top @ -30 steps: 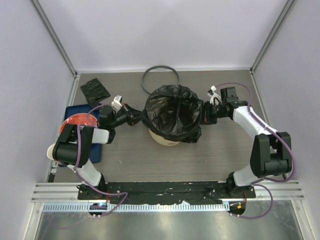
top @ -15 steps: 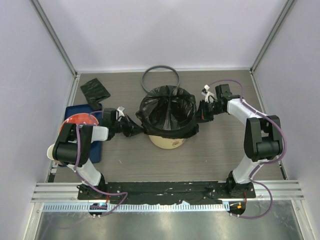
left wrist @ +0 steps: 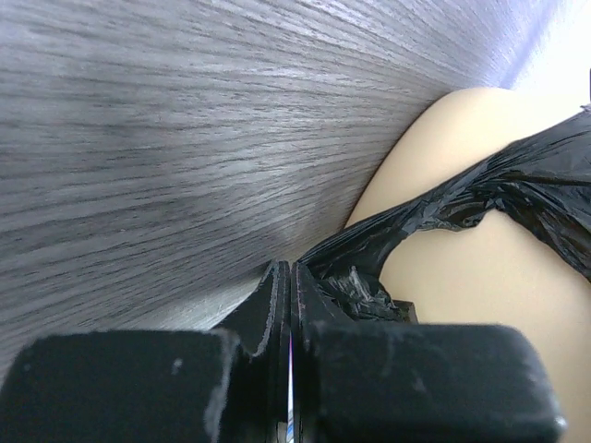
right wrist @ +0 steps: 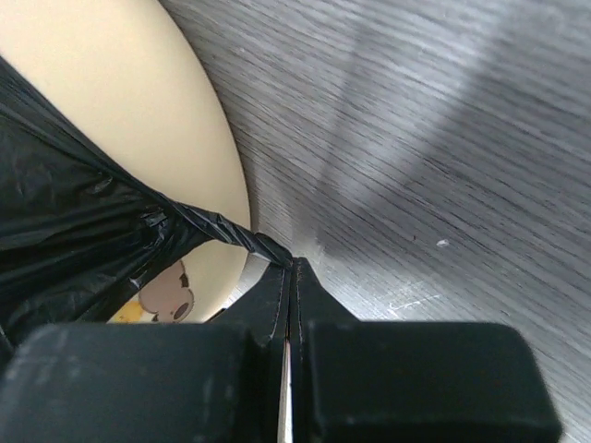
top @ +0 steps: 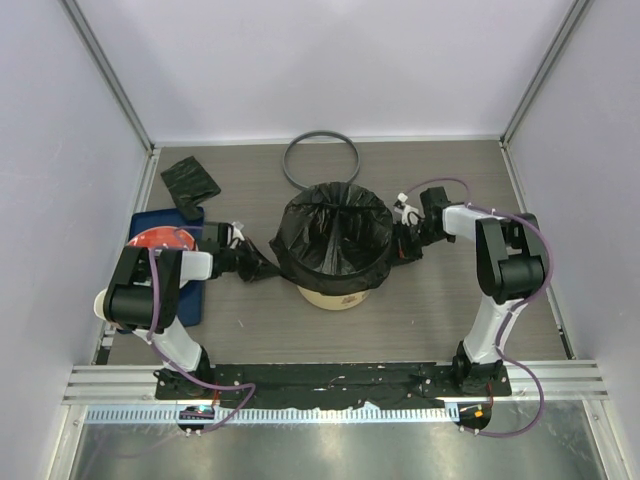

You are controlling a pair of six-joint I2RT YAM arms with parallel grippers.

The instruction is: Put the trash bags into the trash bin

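Grey wood-grain counter [top: 450,320] between lilac walls [top: 60,200] carries, at frame centre, an upright cream-yellow cylindrical trash bin [top: 335,296]. A glossy black plastic trash bag [top: 335,240] drapes over its mouth. Left claw [top: 252,262] and right claw [top: 400,243] are clamped on its opposite edges. The right wrist view shows the capybara picture [right wrist: 166,291] up close.

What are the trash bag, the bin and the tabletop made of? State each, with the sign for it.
The trash bag looks like thin glossy black plastic film, going by its crinkles and sheen. The bin has a smooth cream wall with a printed cartoon. It is probably plastic, though the look leaves that open. The tabletop shows matte grey wood grain, likely laminate rather than solid wood.
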